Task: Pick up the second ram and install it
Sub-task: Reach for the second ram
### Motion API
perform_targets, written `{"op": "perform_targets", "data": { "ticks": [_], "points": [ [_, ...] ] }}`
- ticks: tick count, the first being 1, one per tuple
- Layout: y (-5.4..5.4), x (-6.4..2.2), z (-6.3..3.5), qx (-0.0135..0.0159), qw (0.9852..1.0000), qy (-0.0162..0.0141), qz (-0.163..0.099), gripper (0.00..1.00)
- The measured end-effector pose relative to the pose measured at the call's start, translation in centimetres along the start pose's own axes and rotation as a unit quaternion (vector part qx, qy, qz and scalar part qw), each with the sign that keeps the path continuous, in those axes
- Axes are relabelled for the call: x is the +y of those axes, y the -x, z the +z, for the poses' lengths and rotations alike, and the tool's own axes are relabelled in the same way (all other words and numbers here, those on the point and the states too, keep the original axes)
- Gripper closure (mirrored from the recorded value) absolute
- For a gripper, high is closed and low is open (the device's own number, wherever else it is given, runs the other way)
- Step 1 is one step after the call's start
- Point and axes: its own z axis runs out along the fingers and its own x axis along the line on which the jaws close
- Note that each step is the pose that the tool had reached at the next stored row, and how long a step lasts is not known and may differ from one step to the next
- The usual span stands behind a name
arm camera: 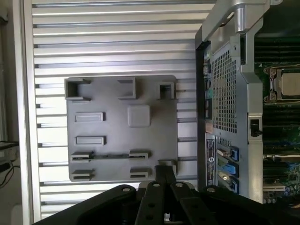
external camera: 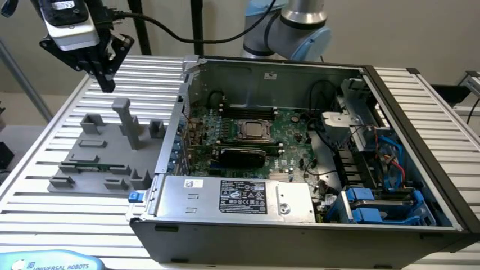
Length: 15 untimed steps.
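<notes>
The second ram (external camera: 94,166) is a slim green stick lying on edge in the front holders of the grey fixture plate (external camera: 75,154). In the wrist view the second ram (arm camera: 112,157) shows as a thin dark strip between two holders of the fixture plate (arm camera: 122,98). My gripper (external camera: 107,84) hangs well above the fixture, its fingers drawn together to a point with nothing between them. In the wrist view the gripper (arm camera: 165,176) sits just past the ram. The motherboard (external camera: 248,129) lies inside the open computer case (external camera: 300,214).
A tall grey post (external camera: 123,121) rises from the fixture near the case wall (external camera: 176,129). The slatted metal table (external camera: 45,112) extends around the fixture. A power supply (external camera: 240,197) and blue drive bays (external camera: 375,205) fill the case front.
</notes>
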Motion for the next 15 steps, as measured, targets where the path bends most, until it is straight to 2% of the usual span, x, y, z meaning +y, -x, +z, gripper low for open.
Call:
{"op": "perform_targets", "data": {
  "ticks": [15],
  "points": [
    [-6.9, -0.39, 0.94, 0.0, 1.0, -0.0001, 0.0, 0.89]
  ]
}}
